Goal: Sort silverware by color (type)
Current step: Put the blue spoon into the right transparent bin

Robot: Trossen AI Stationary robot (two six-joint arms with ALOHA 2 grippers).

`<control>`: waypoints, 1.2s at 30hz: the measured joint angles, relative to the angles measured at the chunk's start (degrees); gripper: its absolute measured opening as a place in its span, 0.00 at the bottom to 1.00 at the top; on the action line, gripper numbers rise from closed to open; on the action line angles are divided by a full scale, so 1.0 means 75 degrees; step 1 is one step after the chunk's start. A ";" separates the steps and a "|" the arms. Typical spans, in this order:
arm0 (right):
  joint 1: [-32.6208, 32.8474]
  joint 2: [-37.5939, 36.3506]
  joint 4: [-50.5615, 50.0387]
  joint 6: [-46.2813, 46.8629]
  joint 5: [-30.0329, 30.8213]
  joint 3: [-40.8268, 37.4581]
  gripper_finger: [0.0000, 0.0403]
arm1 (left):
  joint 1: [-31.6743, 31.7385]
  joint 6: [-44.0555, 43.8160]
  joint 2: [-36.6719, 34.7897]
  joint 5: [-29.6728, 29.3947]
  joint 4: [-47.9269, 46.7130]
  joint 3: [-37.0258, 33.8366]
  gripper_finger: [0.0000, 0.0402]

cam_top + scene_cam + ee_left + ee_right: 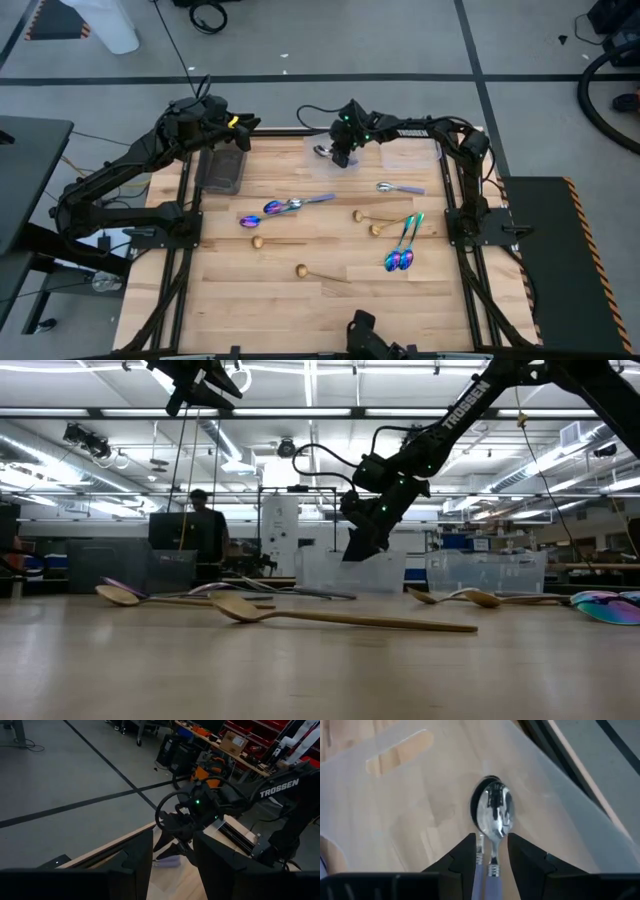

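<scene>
In the right wrist view two shiny silver spoons (495,812) lie stacked in a clear container (560,810) at the table's far edge, bowls on its floor. My right gripper (492,837) slants down into it, fingers open on either side of their handles. My left gripper (172,865) hangs open and empty, high above the far left corner. On the wood lie rainbow spoons (285,207) (400,250), gold spoons (300,270) (357,215) and two silver spoons (398,187). My right gripper's fingers (467,852) stand close on both sides of the silver spoons' handles (492,865), slanting down from the right and lying along the spoons. Whether they touch the handles I cannot tell. The spoons rest on the container's floor.
A dark rectangular tray (222,170) sits at the far left under my left arm. A second clear container (410,152) stands right of the first. The nearest strip of the table (320,310) is bare wood. A person stands in the room behind (203,525).
</scene>
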 joint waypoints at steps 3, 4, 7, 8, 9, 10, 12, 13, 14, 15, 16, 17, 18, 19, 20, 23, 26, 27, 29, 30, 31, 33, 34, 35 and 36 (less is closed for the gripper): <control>0.0003 0.0000 -0.0175 -0.0003 0.0018 0.0122 0.30 | 0.0000 -0.0003 -0.0001 0.0006 0.0000 0.0000 0.37; 0.0010 0.0000 -0.0228 -0.0003 0.0018 0.0174 0.30 | 0.0002 -0.0003 -0.0001 0.0033 -0.0003 0.0000 0.37; 0.0048 0.0000 -0.0661 0.0069 0.0018 0.0447 0.30 | 0.0000 -0.0042 -0.0001 0.0079 -0.0129 0.0000 0.37; 0.0069 0.0000 -0.0809 0.0090 0.0018 0.0566 0.30 | 0.0000 -0.0111 -0.0001 0.0082 -0.0196 0.0000 0.37; 0.0094 -0.0002 -0.0929 0.0093 0.0018 0.0684 0.30 | 0.0000 -0.0148 -0.0001 0.0082 -0.0290 0.0000 0.37; 0.0131 -0.0006 -0.1085 0.0093 0.0014 0.0794 0.30 | 0.0003 -0.0160 -0.0001 0.0083 -0.0380 0.0000 0.37; 0.0226 -0.0007 -0.1508 0.0099 -0.0134 0.1043 0.30 | 0.0003 -0.0163 -0.0001 0.0082 -0.0563 0.0000 0.37; 0.0290 -0.0006 -0.1719 0.0096 -0.0224 0.1183 0.31 | 0.0003 -0.0163 -0.0001 0.0082 -0.0667 0.0000 0.37; 0.0368 -0.0010 -0.1849 0.0083 -0.0294 0.1298 0.31 | 0.0003 -0.0163 -0.0001 0.0085 -0.0763 0.0000 0.37; 0.0460 -0.0015 -0.1941 0.0065 -0.0315 0.1392 0.31 | 0.0003 -0.0163 -0.0001 0.0084 -0.0839 0.0000 0.37; 0.0552 -0.0020 -0.2084 0.0037 -0.0323 0.1469 0.31 | 0.0003 -0.0166 -0.0001 0.0083 -0.0897 0.0000 0.37; 0.0639 -0.0020 -0.2272 -0.0007 -0.0331 0.1535 0.31 | 0.0003 -0.0200 -0.0001 0.0082 -0.0926 0.0000 0.37; 0.0741 -0.0017 -0.2452 -0.0063 -0.0332 0.1603 0.31 | 0.0003 -0.0268 -0.0001 0.0082 -0.0963 0.0000 0.37; 0.0838 -0.0017 -0.2600 -0.0111 -0.0327 0.1664 0.31 | 0.0003 -0.0342 -0.0001 0.0084 -0.1025 0.0000 0.37; 0.0930 -0.0017 -0.2715 -0.0160 -0.0317 0.1720 0.31 | 0.0003 -0.0389 -0.0001 0.0084 -0.1086 0.0000 0.37; 0.1142 -0.0017 -0.3334 -0.0251 -0.0300 0.1877 0.31 | 0.0003 -0.0545 -0.0004 0.0129 -0.1173 0.0000 0.37; 0.1278 -0.0020 -0.3908 -0.0260 -0.0297 0.1998 0.30 | 0.0003 -0.0554 -0.0004 0.0284 -0.1221 0.0000 0.37; 0.1311 -0.0039 -0.4125 -0.0262 -0.0292 0.2010 0.30 | 0.0003 -0.0554 -0.0004 0.0314 -0.1218 0.0000 0.37; 0.1374 -0.0066 -0.4561 -0.0289 -0.0243 0.2010 0.30 | 0.0000 -0.0554 -0.0004 0.0347 -0.1220 0.0000 0.37; 0.1396 -0.0070 -0.4695 -0.0303 -0.0220 0.2010 0.30 | 0.0000 -0.0551 -0.0004 0.0349 -0.1227 0.0000 0.37; 0.1404 -0.0092 -0.4894 -0.0317 -0.0197 0.2010 0.30 | 0.0000 -0.0551 -0.0004 0.0347 -0.1225 0.0000 0.37; 0.1413 -0.0132 -0.5176 -0.0317 -0.0145 0.2007 0.30 | 0.0003 -0.0551 -0.0004 0.0347 -0.1230 0.0000 0.37; 0.1413 -0.0162 -0.5220 -0.0297 -0.0145 0.2010 0.30 | 0.0002 -0.0553 -0.0004 0.0347 -0.1241 0.0000 0.37; 0.1413 -0.0192 -0.5337 -0.0278 -0.0135 0.2010 0.30 | 0.0000 -0.0551 -0.0004 0.0353 -0.1259 0.0000 0.37; 0.1410 -0.0221 -0.5443 -0.0256 -0.0117 0.2007 0.30 | 0.0000 -0.0551 -0.0004 0.0360 -0.1266 0.0000 0.37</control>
